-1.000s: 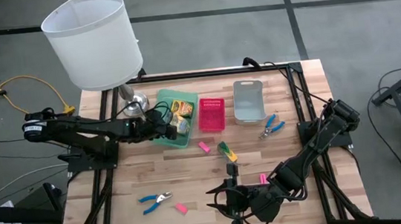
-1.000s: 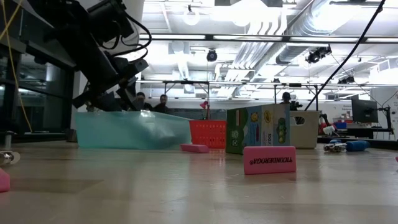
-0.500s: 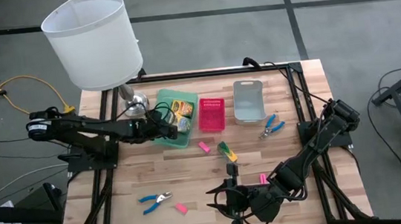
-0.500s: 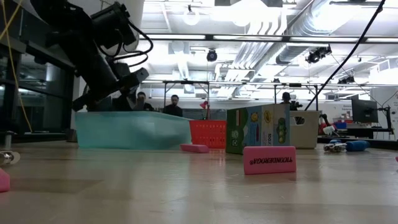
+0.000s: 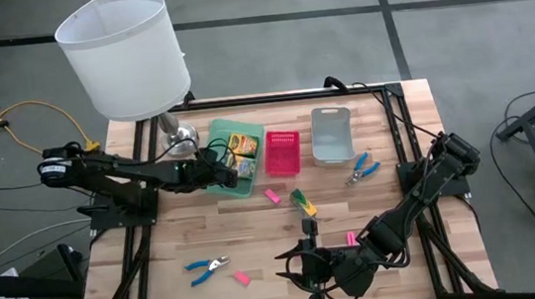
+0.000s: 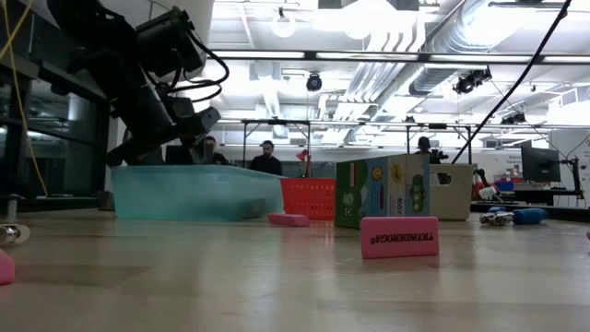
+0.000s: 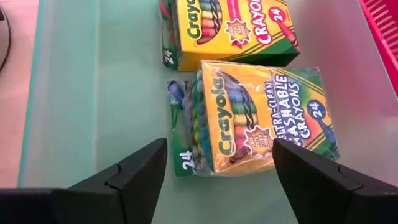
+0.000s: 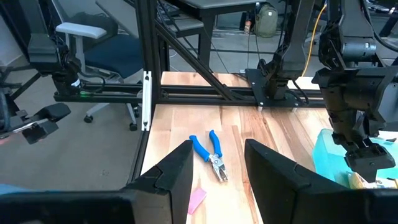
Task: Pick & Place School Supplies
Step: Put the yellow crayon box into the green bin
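Observation:
My left gripper (image 5: 222,170) (image 7: 219,149) hangs open just above the green tray (image 5: 213,183), its fingers wide of a crayon box (image 7: 261,121) that lies flat on the tray floor. A second crayon box (image 7: 230,25) lies beside it. The third crayon box (image 5: 303,202) (image 6: 383,191) stands on the table. Pink erasers (image 5: 272,196) (image 5: 242,279) (image 5: 351,237) lie scattered. One blue-handled tool (image 5: 207,266) (image 8: 211,154) lies near the front left, another (image 5: 361,167) beside the grey tray. My right gripper (image 5: 285,266) waits open near the front edge.
The pink tray (image 5: 282,153) and grey tray (image 5: 331,135) sit in a row to the right of the green one. The white-shaded lamp (image 5: 123,55) stands on the far left corner, close behind my left arm. Bare wood lies in the table's middle.
My left gripper has come down a little over the green tray. The crayon boxes in the tray have stayed put. My right arm has kept still.

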Available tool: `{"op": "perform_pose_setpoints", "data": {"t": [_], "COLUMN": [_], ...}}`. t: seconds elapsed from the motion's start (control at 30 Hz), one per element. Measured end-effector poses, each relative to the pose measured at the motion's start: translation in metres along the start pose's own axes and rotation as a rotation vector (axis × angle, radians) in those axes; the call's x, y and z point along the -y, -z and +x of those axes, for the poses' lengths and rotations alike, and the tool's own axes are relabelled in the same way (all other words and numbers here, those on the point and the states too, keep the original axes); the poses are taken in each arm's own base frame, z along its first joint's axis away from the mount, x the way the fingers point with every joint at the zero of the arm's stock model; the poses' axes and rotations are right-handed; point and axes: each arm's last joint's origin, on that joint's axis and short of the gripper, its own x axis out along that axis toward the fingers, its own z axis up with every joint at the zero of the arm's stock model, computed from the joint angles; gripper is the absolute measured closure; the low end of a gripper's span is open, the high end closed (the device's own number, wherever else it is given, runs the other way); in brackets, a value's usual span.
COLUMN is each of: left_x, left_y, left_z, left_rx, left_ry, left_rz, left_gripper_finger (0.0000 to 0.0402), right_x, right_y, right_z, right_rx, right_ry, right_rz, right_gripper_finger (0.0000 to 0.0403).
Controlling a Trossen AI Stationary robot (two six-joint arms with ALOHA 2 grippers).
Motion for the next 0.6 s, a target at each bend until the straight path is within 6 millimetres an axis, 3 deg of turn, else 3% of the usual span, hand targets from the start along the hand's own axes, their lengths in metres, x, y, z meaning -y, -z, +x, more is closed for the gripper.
{"op": "perform_pose_setpoints", "data": {"t": [0.33,0.6], "left_x": [0.013,0.023], "left_y": [-0.01,-0.017], "left_z": [-0.005,-0.027], "left_rx": [0.082,0.119], "left_ry": [0.13,0.302], "left_rz": [0.078,0.267], "left_gripper_finger": [0.0117,0.0117], "right_x": [0.0,0.001], "right_y": [0.0,0.002], "right_z": [0.0,0.0], "right_rx": [-0.001,-0.023], "right_ry": [-0.001,0.008], "right_rz": [0.004,0.029], "right_gripper_finger": [0.0266,0.0266]}}
